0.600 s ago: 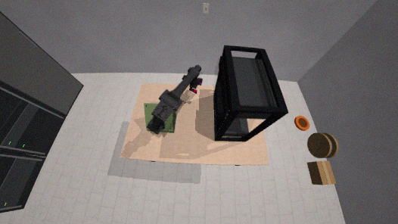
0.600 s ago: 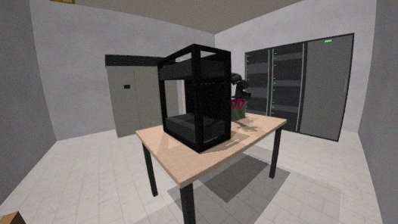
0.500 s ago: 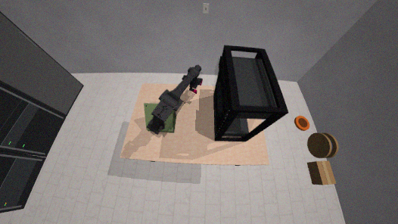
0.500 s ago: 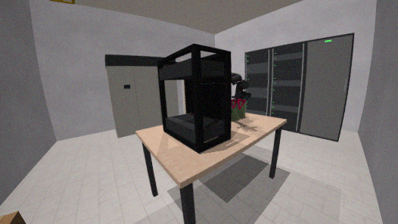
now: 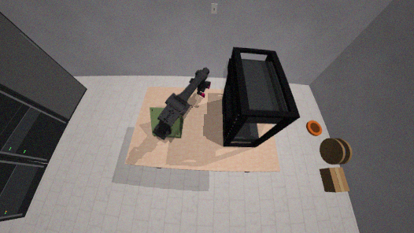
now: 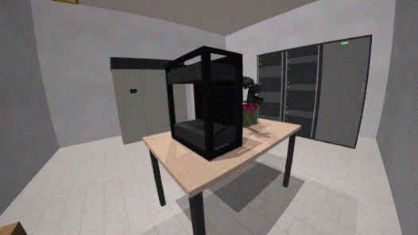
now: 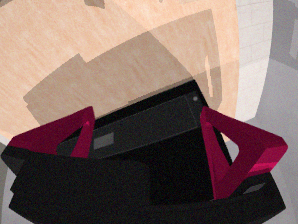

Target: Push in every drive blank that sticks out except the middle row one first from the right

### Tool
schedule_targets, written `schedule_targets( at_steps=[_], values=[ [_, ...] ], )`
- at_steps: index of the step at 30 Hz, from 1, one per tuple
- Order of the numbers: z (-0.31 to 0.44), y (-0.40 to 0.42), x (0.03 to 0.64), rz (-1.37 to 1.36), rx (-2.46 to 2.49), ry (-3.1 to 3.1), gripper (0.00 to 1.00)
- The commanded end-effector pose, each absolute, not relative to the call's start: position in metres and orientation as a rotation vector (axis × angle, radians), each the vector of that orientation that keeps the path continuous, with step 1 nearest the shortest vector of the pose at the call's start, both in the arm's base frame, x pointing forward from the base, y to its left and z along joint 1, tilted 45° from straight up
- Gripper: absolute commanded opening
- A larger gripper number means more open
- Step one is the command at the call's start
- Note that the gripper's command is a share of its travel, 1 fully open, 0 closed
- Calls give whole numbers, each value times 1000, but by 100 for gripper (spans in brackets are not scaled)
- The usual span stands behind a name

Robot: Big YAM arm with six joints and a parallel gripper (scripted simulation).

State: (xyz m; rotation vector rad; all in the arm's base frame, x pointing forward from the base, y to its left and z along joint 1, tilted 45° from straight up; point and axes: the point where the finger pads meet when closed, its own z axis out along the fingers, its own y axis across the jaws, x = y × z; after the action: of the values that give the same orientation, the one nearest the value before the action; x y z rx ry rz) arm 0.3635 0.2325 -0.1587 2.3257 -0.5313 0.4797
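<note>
The two magenta fingers stand spread wide with nothing between them, and the gripper (image 5: 203,89) points down over the wooden table (image 5: 197,153). The black rack (image 5: 236,118) stands upright just beside the fingers, apart from them.

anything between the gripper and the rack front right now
Nothing: in the top view only bare tabletop separates the open gripper from the rack.

Top view high overhead, exterior low (sharing the table (image 5: 205,157)), wrist close.
</note>
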Motion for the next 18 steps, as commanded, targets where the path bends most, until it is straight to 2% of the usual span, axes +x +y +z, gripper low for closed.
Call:
schedule_targets(
  at_steps=[1,16,18],
  values=[
    [-154,245,374,505,2348,-548,100],
    [-154,245,374,505,2348,-548,100],
    [-153,244,359,503,2343,-533,100]
  ],
)
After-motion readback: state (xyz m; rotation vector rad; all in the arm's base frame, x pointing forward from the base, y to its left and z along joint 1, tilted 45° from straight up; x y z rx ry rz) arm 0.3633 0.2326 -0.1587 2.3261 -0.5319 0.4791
